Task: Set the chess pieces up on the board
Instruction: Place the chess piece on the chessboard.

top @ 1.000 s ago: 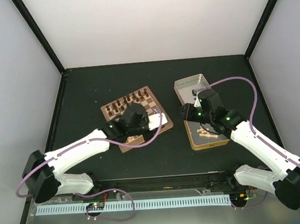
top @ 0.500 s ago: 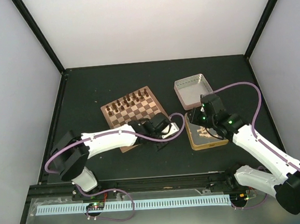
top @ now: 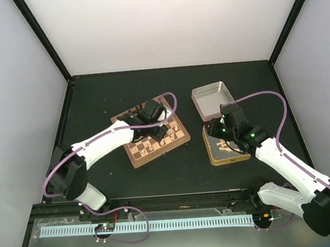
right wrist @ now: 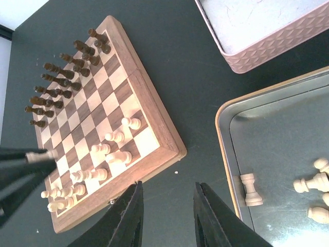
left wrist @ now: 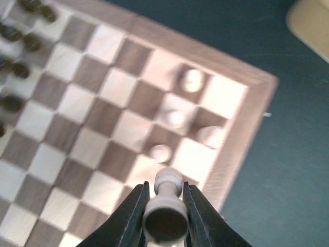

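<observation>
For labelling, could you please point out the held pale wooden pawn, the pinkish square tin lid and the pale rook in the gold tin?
pale wooden pawn (left wrist: 164, 213): left wrist view, its base.
pinkish square tin lid (right wrist: 277, 46): right wrist view, embossed wall.
pale rook (right wrist: 248, 189): right wrist view, its body.

Board (right wrist: 149, 110) on bench (top: 94, 100), my left side; tin (right wrist: 277, 134) to its right, lid (right wrist: 267, 46) just behind tin. Opposing set (right wrist: 61, 82) on board's far rows, chess pieces (right wrist: 117, 156) on near rows, more loose in tin. Pawn (left wrist: 165, 218) in my left gripper (left wrist: 164, 188), above board's edge.
</observation>
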{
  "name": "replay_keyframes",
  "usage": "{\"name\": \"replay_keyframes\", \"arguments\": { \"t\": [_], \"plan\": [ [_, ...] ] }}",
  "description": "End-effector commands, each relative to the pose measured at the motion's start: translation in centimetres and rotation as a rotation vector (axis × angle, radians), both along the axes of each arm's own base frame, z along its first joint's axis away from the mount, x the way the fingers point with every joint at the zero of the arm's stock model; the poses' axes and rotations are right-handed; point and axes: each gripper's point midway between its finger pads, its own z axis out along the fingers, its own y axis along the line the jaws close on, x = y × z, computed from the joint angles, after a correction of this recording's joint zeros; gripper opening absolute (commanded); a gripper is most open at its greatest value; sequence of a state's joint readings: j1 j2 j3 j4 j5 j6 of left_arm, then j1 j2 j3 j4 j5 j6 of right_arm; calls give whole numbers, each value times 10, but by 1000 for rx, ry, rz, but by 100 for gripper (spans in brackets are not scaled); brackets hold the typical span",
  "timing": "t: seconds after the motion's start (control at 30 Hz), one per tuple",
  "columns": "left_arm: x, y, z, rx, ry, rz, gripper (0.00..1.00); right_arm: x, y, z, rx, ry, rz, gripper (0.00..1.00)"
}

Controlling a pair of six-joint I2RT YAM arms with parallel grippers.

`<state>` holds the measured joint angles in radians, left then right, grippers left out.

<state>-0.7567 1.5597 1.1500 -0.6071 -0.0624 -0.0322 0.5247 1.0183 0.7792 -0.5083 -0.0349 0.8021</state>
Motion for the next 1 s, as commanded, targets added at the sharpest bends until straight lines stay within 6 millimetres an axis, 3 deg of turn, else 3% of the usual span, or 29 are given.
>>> {"name": "replay_keyframes", "arguments": {
  "t": [0.0,0.13,0.43,0.67,0.97],
  "plan": [
    [19,38,-4,-27,85,181,21,3,3,-4,33,0,-7,30],
    [35,58,-22,-40,144,275,21,4,6,-5,34,4,6,30],
    [46,70,-67,-25,249,333,24,4,9,-8,37,8,22,30],
    [48,74,-72,-16,244,338,27,5,11,-8,42,7,26,30],
    [50,72,-59,-52,224,334,35,6,13,-7,48,6,32,29]
  ]
}}
